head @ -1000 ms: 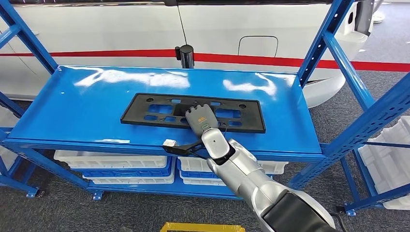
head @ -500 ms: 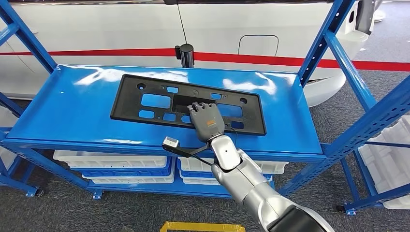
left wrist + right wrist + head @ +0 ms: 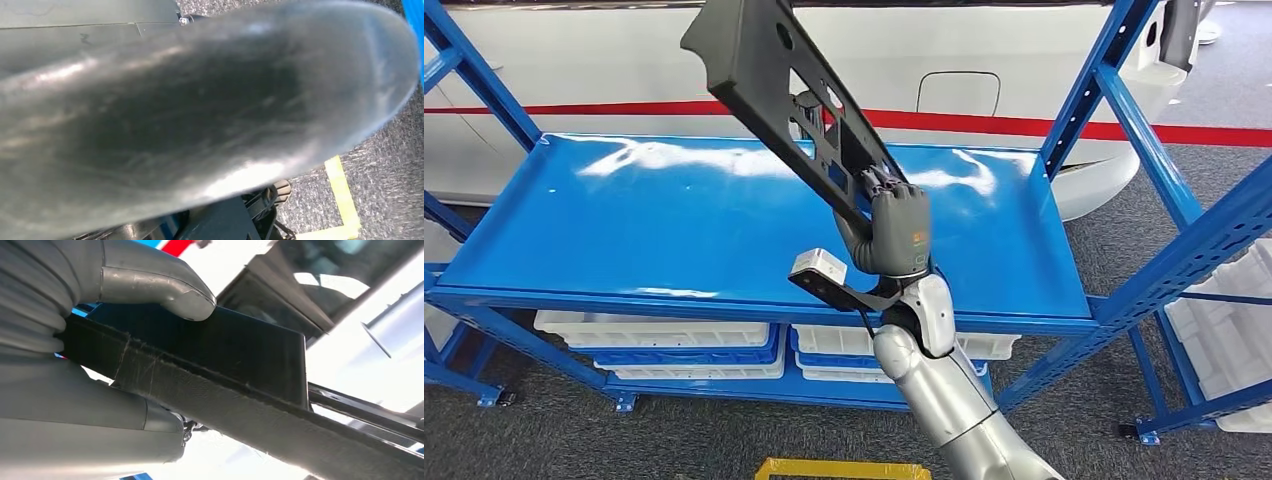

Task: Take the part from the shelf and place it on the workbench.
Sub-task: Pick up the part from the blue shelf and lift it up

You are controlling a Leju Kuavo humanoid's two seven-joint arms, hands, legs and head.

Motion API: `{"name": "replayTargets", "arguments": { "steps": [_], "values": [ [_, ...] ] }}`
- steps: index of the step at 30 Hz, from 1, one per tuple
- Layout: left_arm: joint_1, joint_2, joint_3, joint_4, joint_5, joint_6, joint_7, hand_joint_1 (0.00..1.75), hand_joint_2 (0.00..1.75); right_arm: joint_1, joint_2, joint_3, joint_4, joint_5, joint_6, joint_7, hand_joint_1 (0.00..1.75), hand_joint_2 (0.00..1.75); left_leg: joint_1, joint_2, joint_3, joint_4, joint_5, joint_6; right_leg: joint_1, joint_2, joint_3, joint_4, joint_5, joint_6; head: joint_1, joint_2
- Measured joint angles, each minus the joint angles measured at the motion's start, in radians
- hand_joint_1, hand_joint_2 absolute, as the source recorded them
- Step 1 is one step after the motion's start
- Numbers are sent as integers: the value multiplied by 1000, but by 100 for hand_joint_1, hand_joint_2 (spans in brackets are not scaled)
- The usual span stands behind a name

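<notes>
My right hand (image 3: 894, 235) grips the black part (image 3: 789, 95) near its middle, thumb (image 3: 165, 287) pressed on one face and the palm wrapped on the other in the right wrist view. Part is clear of the blue shelf (image 3: 624, 225), tilted steeply, its upper end high and to the left, in front of the white car (image 3: 984, 60) behind the rack. Nothing of it touches the shelf surface. Left hand state: cannot tell, the left wrist view is a blurred dark curved surface close to the lens.

Step, as I judge it: pick is done, carry phase. Workbench isn't visible here, so next move calls for pulling the part back out between the blue uprights (image 3: 1089, 95) without clipping them, then turning toward the bench. The long part held near its middle may swing or slip; a firm grip is needed.
</notes>
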Motion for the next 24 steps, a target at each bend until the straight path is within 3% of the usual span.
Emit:
{"name": "replayTargets", "arguments": {
  "steps": [1, 10, 15, 24],
  "values": [
    [1, 0, 1, 0, 5, -5, -3, 0, 175, 9, -3, 1, -33, -47, 4, -21, 175, 175, 0, 0, 0, 0, 0, 0, 0, 0, 0, 0, 0, 0, 0, 0],
    [8, 1, 22, 0, 34, -23, -40, 0, 175, 66, -54, 20, -313, -309, 86, -94, 175, 175, 0, 0, -1, 0, 0, 0, 0, 0, 0, 0, 0, 0, 0, 0],
    [10, 1, 28, 0, 36, -22, -42, 0, 175, 78, -73, 25, -372, -334, 102, -100, 175, 175, 0, 0, -1, 0, -1, 0, 0, 0, 0, 0, 0, 0, 0, 0],
    [17, 2, 36, 0, 43, 49, -79, 0, 175, 124, -131, 28, -487, -577, 239, -153, 175, 175, 0, 0, -1, 0, -1, 0, 0, 0, -1, 0, 0, 0, 0, 0]
  ]
}}
